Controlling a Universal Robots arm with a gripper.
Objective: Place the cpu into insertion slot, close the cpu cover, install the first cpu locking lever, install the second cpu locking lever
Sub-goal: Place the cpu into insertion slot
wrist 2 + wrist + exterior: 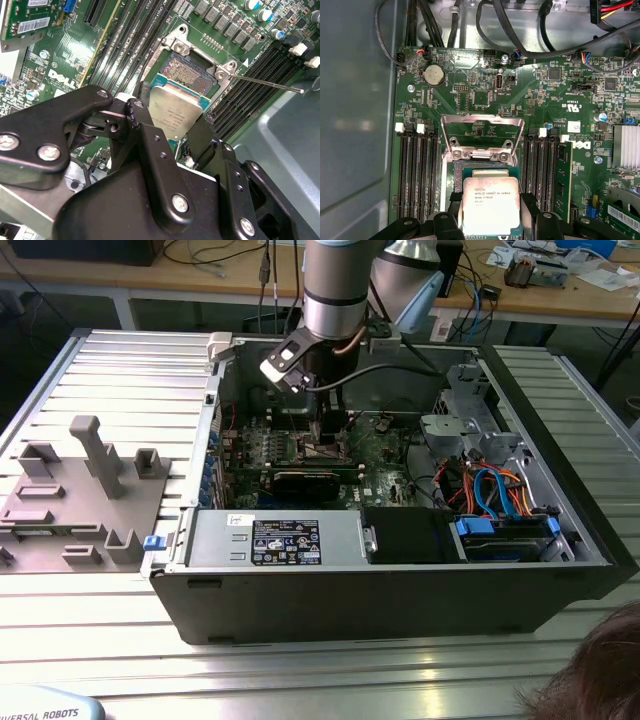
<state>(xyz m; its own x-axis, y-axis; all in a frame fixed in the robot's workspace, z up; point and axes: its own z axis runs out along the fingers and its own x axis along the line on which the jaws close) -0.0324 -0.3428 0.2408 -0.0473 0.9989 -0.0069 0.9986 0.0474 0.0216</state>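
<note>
Gripping the cpu (491,204) by two opposite edges, the gripper (491,212) has its black fingers (202,140) closed on the chip, which lies flat between them, silver top up. In the exterior view, from its left: a grey fixture tray (80,490), then the open computer case (400,590), where the arm (335,290) reaches down to the green board (385,455). The cpu hangs over the insertion slot (192,70) — covering its nearer part, so whether chip and socket touch cannot be told. Past it the cpu cover (482,117) stands swung open, and a thin metal lever (265,82) juts from one socket corner. The chip's near edge shows between the fingers; a person's hair (600,670) is cut off at the exterior view's right.
</note>
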